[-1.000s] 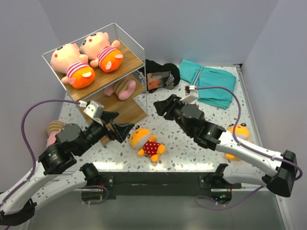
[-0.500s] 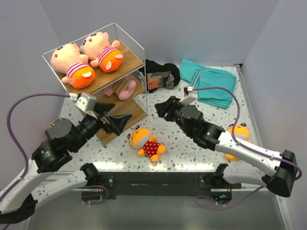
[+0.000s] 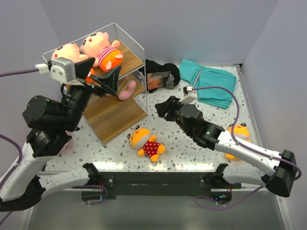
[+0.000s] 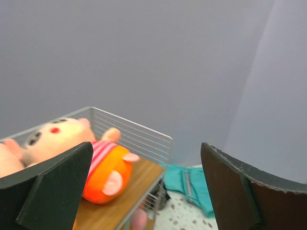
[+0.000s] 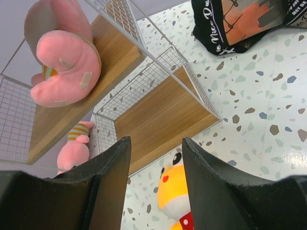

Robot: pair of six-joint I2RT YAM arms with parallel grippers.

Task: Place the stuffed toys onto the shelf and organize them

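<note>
My left tool (image 3: 102, 79) hangs wide and empty above the top tier of the shelf (image 3: 117, 115); the right tool (image 5: 156, 141) is half-spread, holding nothing. The polka-dot toy (image 3: 147, 143) lies on the worktop (image 3: 187, 151) nearby: I'd straddle its body, clear of the wire.

6 toys (image 3: 143, 139), 1 shelf (image 3: 115, 115), 1 cloth (image 3: 213, 81), 1 bundle (image 3: 154, 67)

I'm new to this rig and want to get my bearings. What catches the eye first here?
The white wire shelf at the back left stands out, with two pink plush toys lying on its top board and the left arm's open tool hovering over them. On the speckled table in front, a yellow-headed toy in a red polka-dot outfit lies alone between the two arms.
</note>
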